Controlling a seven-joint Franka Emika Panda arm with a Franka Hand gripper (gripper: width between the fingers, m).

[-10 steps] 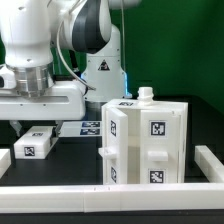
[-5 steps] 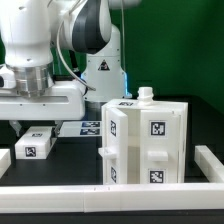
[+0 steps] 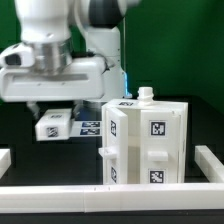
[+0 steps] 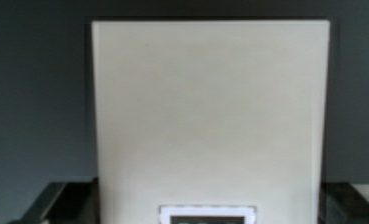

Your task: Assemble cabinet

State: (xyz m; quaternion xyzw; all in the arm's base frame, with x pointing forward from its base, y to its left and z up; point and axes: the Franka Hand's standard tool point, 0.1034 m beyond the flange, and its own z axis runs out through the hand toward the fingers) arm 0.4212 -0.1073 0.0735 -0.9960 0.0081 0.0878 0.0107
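The cabinet (image 3: 146,140) is a white box of tagged panels. It stands upright on the black table at the exterior view's right, with a small knob on top. My gripper (image 3: 53,116) hangs to its left, above the table. It is shut on a white tagged panel (image 3: 52,127) and holds it off the surface. In the wrist view the panel (image 4: 207,100) fills the picture between my dark fingers (image 4: 67,200), and a tag shows at its near end.
The marker board (image 3: 90,126) lies flat on the table behind the held panel. A low white rail (image 3: 110,191) runs along the table's front and sides. The white robot base (image 3: 105,62) stands at the back.
The panel that lay on the table at the exterior view's left is now held off the surface. My gripper has risen and shifted to the right, toward the cabinet.
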